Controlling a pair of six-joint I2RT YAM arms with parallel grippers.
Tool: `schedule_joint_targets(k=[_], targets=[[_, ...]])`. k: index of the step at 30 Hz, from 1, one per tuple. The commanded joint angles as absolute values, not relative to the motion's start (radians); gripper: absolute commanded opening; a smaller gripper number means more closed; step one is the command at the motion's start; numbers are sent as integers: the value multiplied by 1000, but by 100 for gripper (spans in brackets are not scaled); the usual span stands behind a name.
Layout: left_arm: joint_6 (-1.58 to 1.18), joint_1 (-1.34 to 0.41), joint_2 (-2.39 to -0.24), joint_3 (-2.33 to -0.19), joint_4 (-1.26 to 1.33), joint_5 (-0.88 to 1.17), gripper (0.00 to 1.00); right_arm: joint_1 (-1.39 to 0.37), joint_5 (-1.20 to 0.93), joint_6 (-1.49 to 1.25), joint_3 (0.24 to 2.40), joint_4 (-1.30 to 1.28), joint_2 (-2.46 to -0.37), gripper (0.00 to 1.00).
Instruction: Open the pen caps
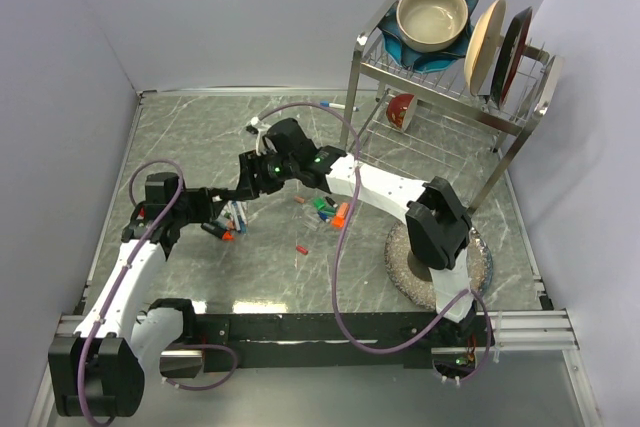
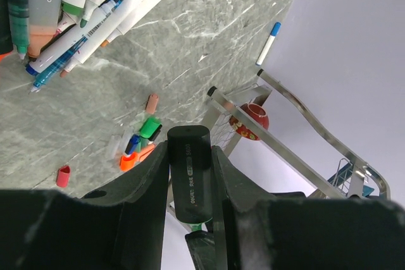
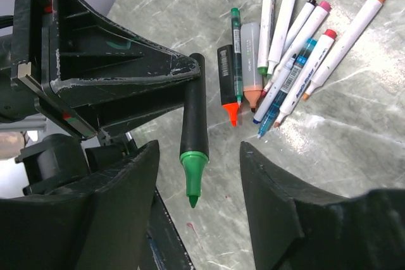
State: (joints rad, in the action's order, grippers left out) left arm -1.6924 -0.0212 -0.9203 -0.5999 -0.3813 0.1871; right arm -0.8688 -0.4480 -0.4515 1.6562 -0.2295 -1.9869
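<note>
Around the green pointed end [image 3: 192, 172] of the black-barrelled marker [image 3: 193, 109], the right end effector [image 3: 197, 156] is standing with its fingers apart, touching nothing. That end is looking like a bare nib rather than a cap, so checking before squeezing is seeming wise. Higher up the marker, the left end effector [image 2: 188, 162] is clamping the barrel. Beyond the marker, loose coloured plastic pen caps [image 2: 150, 128] are lying on the grey marbled table [image 2: 209, 23].

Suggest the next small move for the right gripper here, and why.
Probably close the right gripper to take the marker over. Its jaws stand apart around the black marker in the left gripper; its green nib is already bare, so no cap is left to pull here.
</note>
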Motion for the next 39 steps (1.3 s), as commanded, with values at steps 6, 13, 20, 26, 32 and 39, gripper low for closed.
schedule_joint_targets(k=[6, 13, 20, 26, 32, 39], targets=[[-1720, -23, -896, -600, -365, 206, 30, -885, -472, -430, 1700, -195, -1990, 46], [-1726, -25, -879, -603, -374, 209, 32, -887, -517, -420, 1706, -187, -1996, 24], [-1698, -22, -859, -621, -374, 238, 70, -887, -419, -328, 1767, -248, -1980, 4], [-1451, 52, -821, -724, -464, 134, 99, -870, -145, -10, 1870, -402, -1982, 0], [-968, 91, -753, -787, -419, 3, 99, -851, 202, 506, 1974, -477, -2095, 0], [-589, 89, -658, -767, -330, 11, 99, -755, 409, 803, 2450, -712, -2405, 0]])
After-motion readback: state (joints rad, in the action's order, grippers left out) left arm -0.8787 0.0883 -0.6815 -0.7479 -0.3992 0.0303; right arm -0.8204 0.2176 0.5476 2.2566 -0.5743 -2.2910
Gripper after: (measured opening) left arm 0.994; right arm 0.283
